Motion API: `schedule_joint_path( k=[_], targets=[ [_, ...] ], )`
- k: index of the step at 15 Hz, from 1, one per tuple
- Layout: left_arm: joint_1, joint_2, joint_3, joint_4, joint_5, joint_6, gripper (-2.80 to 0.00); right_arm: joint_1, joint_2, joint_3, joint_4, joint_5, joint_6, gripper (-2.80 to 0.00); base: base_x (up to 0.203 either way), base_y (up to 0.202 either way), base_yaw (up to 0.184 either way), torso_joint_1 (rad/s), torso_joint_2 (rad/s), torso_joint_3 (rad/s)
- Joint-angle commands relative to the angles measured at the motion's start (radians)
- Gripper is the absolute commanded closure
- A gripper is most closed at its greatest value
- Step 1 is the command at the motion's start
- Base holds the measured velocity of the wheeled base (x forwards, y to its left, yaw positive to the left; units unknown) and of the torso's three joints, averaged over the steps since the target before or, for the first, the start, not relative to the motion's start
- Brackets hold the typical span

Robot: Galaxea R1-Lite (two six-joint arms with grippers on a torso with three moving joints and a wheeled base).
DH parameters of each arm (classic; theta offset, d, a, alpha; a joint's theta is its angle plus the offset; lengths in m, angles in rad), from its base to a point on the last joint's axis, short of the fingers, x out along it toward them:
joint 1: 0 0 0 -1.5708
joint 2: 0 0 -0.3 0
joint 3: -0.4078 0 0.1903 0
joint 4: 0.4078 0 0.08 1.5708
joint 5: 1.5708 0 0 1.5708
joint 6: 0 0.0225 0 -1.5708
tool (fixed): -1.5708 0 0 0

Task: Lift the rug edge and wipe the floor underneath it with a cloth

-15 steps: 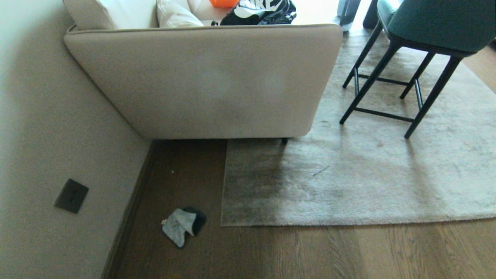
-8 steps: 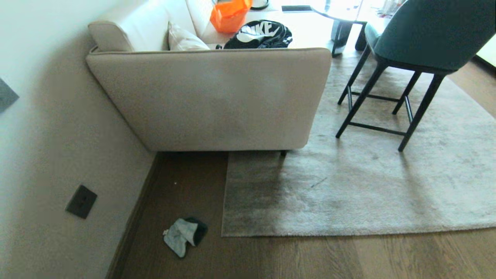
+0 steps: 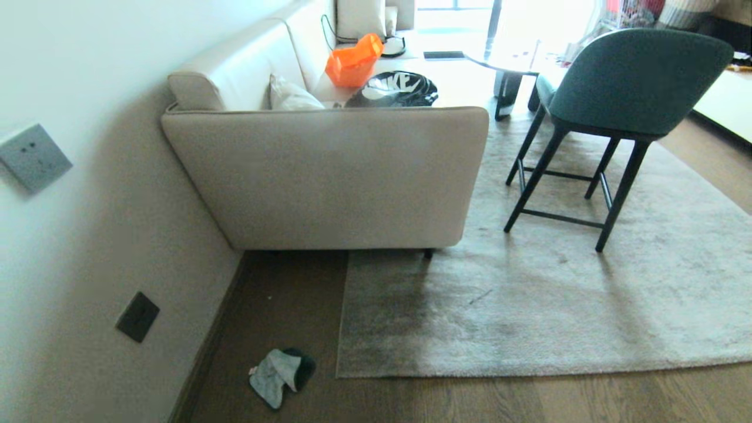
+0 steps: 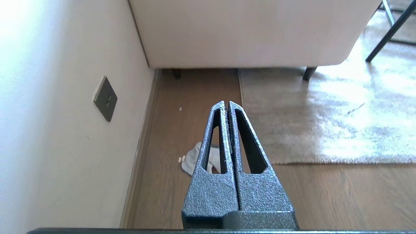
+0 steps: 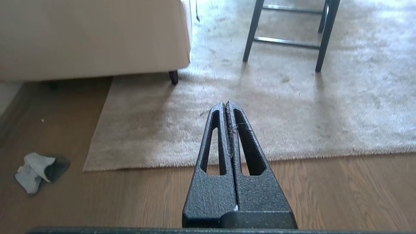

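Head view: nothing has been taken up. The cloth (image 3: 281, 376) lies crumpled on the floor (image 3: 470, 399), just beside the near corner of the rug, between that corner and the wall. The rug edge (image 3: 529, 370) lies flat. Neither arm shows here.

Left wrist view: the left gripper (image 4: 226, 104) hangs above the floor with its fingers (image 4: 216, 143) pressed together, holding nothing. The cloth (image 4: 191, 159) is partly hidden behind them, short of the rug corner.

Right wrist view: the right gripper (image 5: 225, 105) points over the rug edge (image 5: 325, 154), fingers closed and empty, though a few fibres seem to cling between them. The cloth (image 5: 34, 170) lies just left of that corner.

The next move probably calls for lowering an arm and parting its fingers for the cloth or the hem.
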State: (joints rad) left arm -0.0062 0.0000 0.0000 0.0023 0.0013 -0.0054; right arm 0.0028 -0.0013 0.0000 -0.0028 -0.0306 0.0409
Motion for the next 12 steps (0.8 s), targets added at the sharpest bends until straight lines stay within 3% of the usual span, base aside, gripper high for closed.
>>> schedule_joint_path(
  k=[1,12],
  targets=[
    [0.000,0.000,0.000,0.001,0.000,-0.002,0.00,0.000,0.001,0.000,0.000,-0.001,0.001,0.00,0.000,0.000,0.000,0.007,0.00,0.203],
    [0.000,0.000,0.000,0.001,0.000,-0.007,0.00,0.000,0.001,0.000,0.000,-0.001,0.001,0.00,0.000,0.000,0.000,0.000,0.00,0.024]
  ],
)
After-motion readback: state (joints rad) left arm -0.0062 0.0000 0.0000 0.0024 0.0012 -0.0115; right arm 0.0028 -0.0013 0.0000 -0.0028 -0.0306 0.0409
